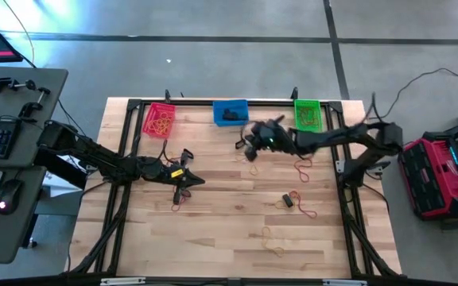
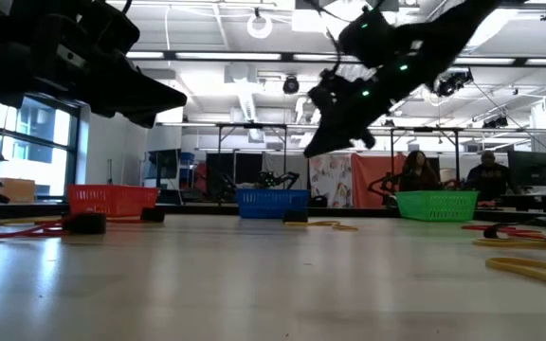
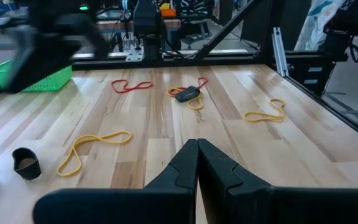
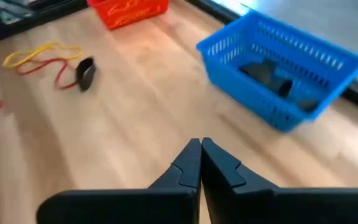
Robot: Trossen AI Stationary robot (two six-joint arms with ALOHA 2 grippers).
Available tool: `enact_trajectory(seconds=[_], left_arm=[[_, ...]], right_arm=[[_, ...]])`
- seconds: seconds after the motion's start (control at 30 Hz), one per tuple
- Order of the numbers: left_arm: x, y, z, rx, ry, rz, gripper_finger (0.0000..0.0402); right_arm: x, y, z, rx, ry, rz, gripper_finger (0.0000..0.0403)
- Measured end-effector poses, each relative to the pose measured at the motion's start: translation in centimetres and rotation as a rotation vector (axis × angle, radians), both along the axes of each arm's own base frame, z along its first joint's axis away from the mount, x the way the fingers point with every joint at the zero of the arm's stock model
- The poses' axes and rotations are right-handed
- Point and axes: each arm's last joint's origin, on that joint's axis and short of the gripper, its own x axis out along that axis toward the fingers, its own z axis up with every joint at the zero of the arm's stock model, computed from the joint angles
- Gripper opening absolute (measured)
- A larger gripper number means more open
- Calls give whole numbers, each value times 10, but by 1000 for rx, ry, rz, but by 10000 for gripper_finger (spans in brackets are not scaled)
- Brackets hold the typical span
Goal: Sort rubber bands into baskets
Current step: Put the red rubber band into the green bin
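**Both grippers empty, bands scattered across the table**

I can make out no readable brand, label or writing anywhere on my screens.

Three mesh baskets line the far edge of the table [image 1: 213, 238]: the red-pink basket [image 1: 159, 119] holds yellow-tan loops, the blue basket [image 1: 230, 112] holds thick black bands, and the green basket [image 1: 308, 114] has thin loops inside, their colour hard to tell.

My right gripper [image 4: 200, 160] hangs above the wood just in front of the blue basket, fingers pressed together with nothing between them. Beyond it lie a black band [image 4: 86, 73] and a yellow band tangled with a red one [image 4: 39, 59].

My left gripper [image 3: 197, 163] is held well above the left-centre of the table, fingers also pressed together and empty. Ahead of it I see a yellow-tan loop [image 3: 95, 148], a short black band standing on edge [image 3: 27, 163], a red loop [image 3: 131, 86], another black band lying on mixed loops [image 3: 188, 94], and a further yellow loop [image 3: 265, 112].
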Motion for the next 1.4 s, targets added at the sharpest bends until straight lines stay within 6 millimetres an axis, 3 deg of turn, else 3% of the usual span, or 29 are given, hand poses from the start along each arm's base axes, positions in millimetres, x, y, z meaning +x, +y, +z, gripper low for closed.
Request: enact_trajectory(seconds=[0.43, 0.6, 0.77, 0.93, 1.17, 1.4], left_arm=[[0, 0, -1, -5, 12, 0, 0], [0, 0, -1, -5, 12, 0, 0], [0, 0, -1, -5, 12, -1, 0], [0, 0, -1, -6, 11, -2, 0], [0, 0, -1, -7, 10, -2, 0], [0, 0, -1, -14, 12, 0, 0]], right_arm=[[-55, 119, 18, 190, 108, 208, 0], [-80, 141, 20, 275, 307, 92, 0], [-108, 138, 11, 314, 514, -140, 7], [-123, 121, 3, 309, 638, -328, 55], [-123, 92, -8, 375, 690, -380, 131], [-118, 65, -14, 446, 659, -359, 137]])
